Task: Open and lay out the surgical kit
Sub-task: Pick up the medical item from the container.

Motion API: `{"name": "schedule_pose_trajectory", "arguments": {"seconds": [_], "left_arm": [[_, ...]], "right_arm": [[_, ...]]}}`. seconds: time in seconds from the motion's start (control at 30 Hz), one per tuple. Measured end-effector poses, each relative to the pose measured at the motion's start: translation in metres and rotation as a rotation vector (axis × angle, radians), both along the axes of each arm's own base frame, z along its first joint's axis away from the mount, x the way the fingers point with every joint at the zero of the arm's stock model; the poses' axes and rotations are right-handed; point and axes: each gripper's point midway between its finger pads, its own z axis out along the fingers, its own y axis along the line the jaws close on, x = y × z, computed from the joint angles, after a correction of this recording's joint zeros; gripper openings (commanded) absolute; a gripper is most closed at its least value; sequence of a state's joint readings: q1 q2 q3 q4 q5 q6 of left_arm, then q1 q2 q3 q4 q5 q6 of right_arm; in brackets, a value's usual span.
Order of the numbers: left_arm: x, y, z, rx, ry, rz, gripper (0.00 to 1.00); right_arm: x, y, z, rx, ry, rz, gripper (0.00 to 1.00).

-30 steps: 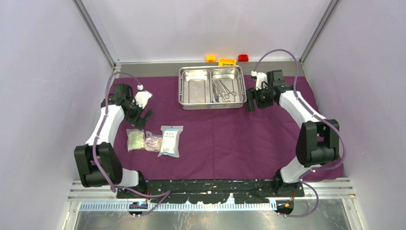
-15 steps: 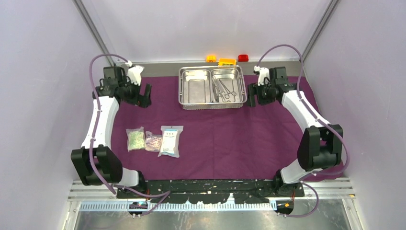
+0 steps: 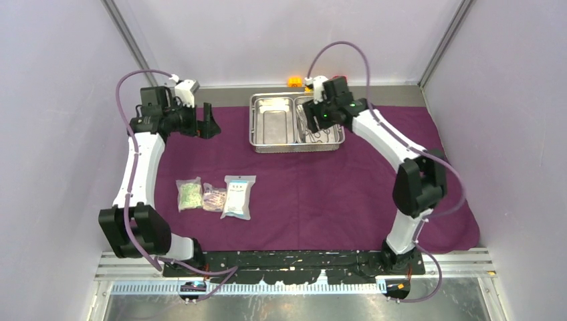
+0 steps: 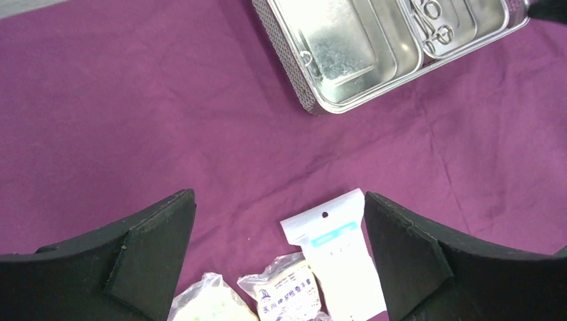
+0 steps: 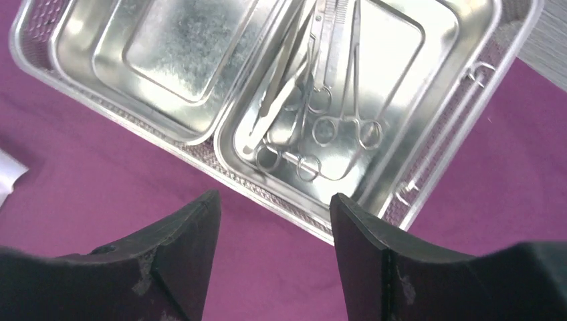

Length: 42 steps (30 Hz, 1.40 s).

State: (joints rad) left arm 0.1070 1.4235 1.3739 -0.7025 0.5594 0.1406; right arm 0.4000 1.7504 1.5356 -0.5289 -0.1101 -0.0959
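Right gripper [image 5: 271, 200] hangs open and empty over thin steel scissors, clamps and tweezers [image 5: 319, 100] heaped in the right compartment of the shiny two-compartment steel tray [image 5: 438, 144] on the dark-purple cloth [image 3: 321, 187]. Overlapping handles may snag, lifting several together; left gripper [image 4: 279, 197], wide open, idles apart.

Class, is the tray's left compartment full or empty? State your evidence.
Empty: the left compartment shows bare steel; the instruments lie in the right one.
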Motion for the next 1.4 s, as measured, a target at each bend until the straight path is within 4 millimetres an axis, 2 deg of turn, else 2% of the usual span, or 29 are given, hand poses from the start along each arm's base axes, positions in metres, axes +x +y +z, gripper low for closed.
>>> {"name": "schedule_pose_trajectory", "arguments": {"seconds": [0.13,0.27,0.4,0.6,0.73,1.13,1.4], "left_arm": [[-0.006,-0.002,0.011,-0.011,-0.036,0.009,0.96],[-0.011,-0.007,0.015,-0.035,-0.039,-0.005,0.92],[-0.013,-0.011,0.008,-0.065,-0.006,-0.006,0.91],[-0.019,-0.015,-0.018,-0.105,0.059,0.006,0.91],[-0.02,-0.017,-0.023,-0.126,0.069,0.009,0.91],[-0.014,-0.021,-0.017,-0.159,0.044,0.005,0.9],[-0.013,-0.023,-0.019,-0.177,0.061,0.009,0.9]], "right_arm": [[0.018,0.025,-0.024,-0.066,0.007,-0.011,0.59],[0.04,0.031,-0.048,-0.1,0.028,-0.061,0.57],[0.062,0.032,-0.063,-0.12,0.034,-0.106,0.55],[0.086,0.035,-0.085,-0.138,0.048,-0.147,0.52],[0.092,0.038,-0.099,-0.14,0.07,-0.156,0.52],[0.101,0.045,-0.131,-0.149,0.121,-0.167,0.48],[0.104,0.047,-0.131,-0.137,0.122,-0.169,0.38]]}}
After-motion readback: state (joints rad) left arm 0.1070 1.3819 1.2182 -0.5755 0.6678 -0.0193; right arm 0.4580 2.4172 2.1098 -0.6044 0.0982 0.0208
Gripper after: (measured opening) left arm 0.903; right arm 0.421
